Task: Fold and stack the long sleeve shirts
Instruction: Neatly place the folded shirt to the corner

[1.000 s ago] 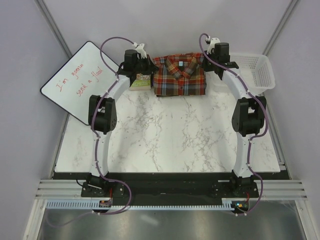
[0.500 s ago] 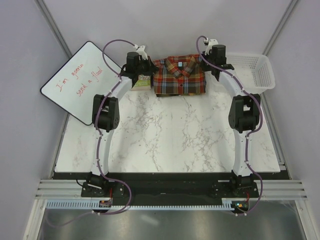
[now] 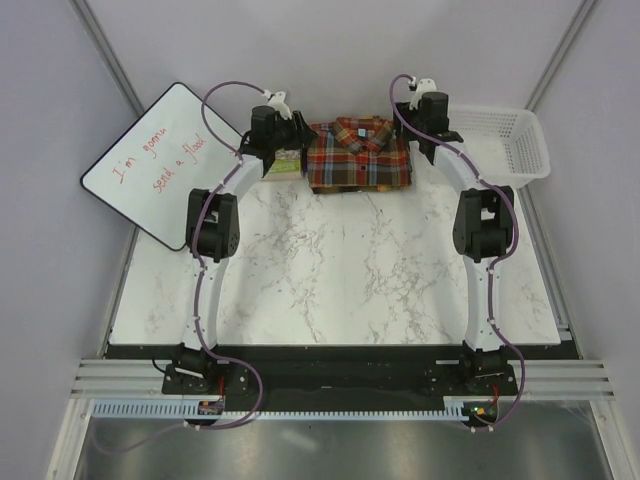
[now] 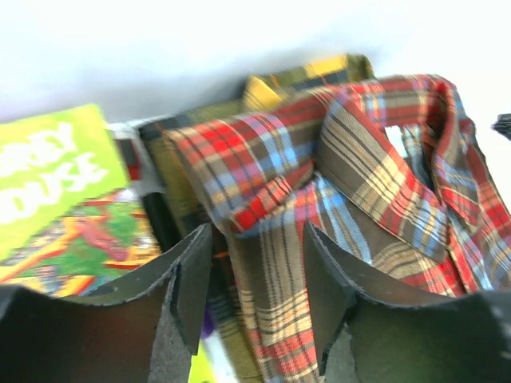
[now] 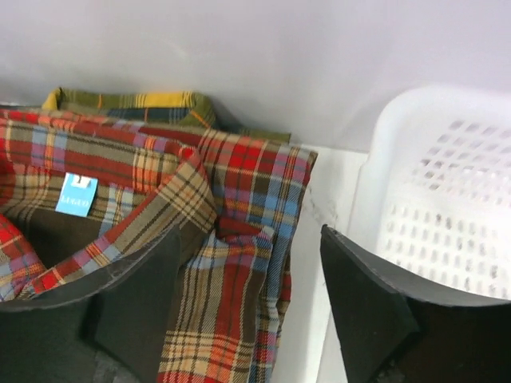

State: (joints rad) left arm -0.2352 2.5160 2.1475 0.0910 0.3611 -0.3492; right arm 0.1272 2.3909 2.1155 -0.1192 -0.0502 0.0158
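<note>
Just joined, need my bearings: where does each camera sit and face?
Top external: above and behind the bases, looking down on table, both arms, red-brown shirt.
Left wrist: on that arm, faces shirt shoulder and green book past the open left end effector.
Right wrist: on that arm, faces shirt and white basket past the open right end effector.
Shared: both wrist views show the yellow shirt underneath.

- We see two slim white-shelled arms, the left arm (image 3: 200, 295) and the right arm (image 3: 485, 300), each with bulky black joint housings.
- A thin purple cable (image 3: 235, 83) runs off behind the left gripper (image 4: 257, 243). A second purple cable (image 3: 393, 92) runs behind the right gripper (image 5: 249, 239).
- We note a small white bracket (image 3: 278, 98) just behind each gripper.
- The fingers (image 4: 188, 287) are thick, matte black and wedge-shaped, with rough edges.
</note>
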